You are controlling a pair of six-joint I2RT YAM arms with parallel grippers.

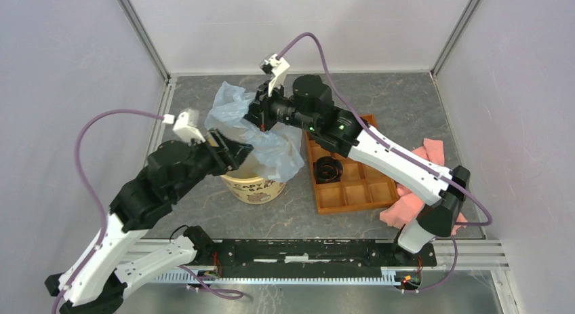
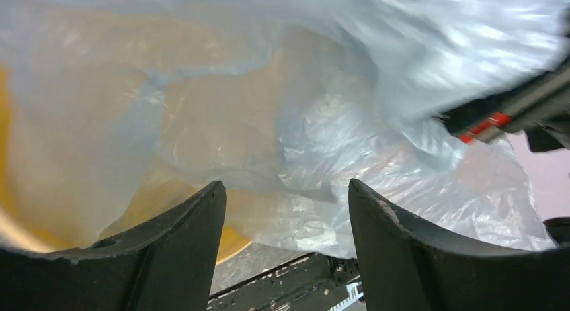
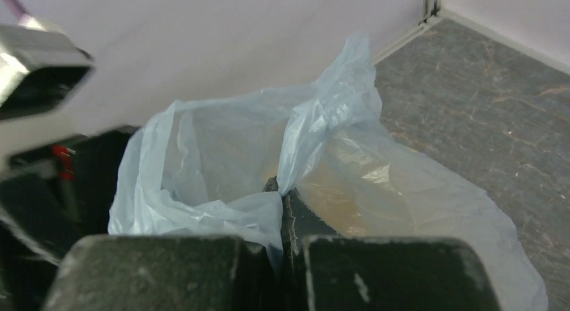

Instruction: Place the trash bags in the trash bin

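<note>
The pale blue-grey trash bag (image 1: 271, 148) hangs over the cream-yellow trash bin (image 1: 254, 188) and drapes down its right side. My right gripper (image 1: 260, 116) is shut on the bag's upper edge; its wrist view shows the film pinched between its jaws (image 3: 281, 193). My left gripper (image 1: 237, 150) is open at the bin's left rim, close to the bag. In its wrist view the fingers (image 2: 185, 237) are spread apart with the bag (image 2: 336, 136) and the yellow bin (image 2: 222, 247) just beyond them. The bin's mouth is hidden by the bag.
An orange compartment tray (image 1: 349, 168) holding a black round object (image 1: 330, 170) lies right of the bin. A pink cloth (image 1: 417, 192) lies under the right arm. The black base rail (image 1: 305, 249) runs along the near edge. White walls enclose the table.
</note>
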